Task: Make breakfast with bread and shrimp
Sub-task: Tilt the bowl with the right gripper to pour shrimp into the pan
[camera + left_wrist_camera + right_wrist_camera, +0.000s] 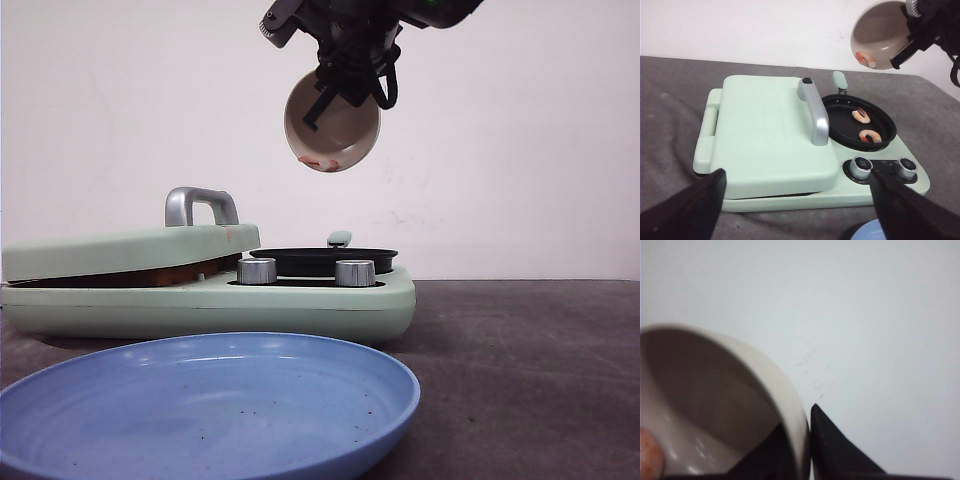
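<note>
Nearest the front camera lies a blue plate (200,400) on the dark table (520,370). Behind it sits a mint-green breakfast maker (210,290), its hinged lid (765,135) down with a silver handle (815,117) on top and two metal knobs (860,166) at the front edge. A brown edge that may be the bread shows in the gap under the lid in the front view; it cannot be told for sure. Beside the lid, the small black pan (860,125) holds two shrimp (861,116). The left gripper (800,200) hovers near the appliance with its fingers spread wide, holding nothing. Above the pan, the right gripper (335,95) is clamped on the rim of a tilted beige bowl (335,125), where one more shrimp rests at the lower lip.
</note>
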### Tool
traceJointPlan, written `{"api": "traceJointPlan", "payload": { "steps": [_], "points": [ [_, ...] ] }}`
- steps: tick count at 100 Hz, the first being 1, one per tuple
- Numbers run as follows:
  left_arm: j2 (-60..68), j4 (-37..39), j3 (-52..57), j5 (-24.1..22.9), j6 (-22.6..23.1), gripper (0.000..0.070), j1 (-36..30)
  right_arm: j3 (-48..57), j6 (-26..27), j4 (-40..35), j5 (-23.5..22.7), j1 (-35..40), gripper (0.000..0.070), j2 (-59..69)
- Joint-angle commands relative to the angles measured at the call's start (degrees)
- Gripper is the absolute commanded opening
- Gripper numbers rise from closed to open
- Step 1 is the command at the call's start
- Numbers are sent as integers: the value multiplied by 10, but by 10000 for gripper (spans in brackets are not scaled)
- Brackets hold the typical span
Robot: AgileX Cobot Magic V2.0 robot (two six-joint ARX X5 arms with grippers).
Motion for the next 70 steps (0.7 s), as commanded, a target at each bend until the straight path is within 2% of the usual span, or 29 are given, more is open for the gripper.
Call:
{"api": "traceJointPlan", "payload": {
  "steps": [1,13,24,49,70],
  "points": [
    [1,4,3,2,5,510,-1,-21,12,52,0,6,0,13],
    [1,4,3,5,5,510,-1,-70,9,143,-14,6,0,13],
    [1,4,3,13,5,510,-1,-91,9,185,-40,6,0,13],
    [1,4,3,16,5,510,-1,-91,46,192,-48,-4,0,13],
    [1,4,3,16,8,510,-1,-91,75,162,-35,-10,0,13]
  ]
}}
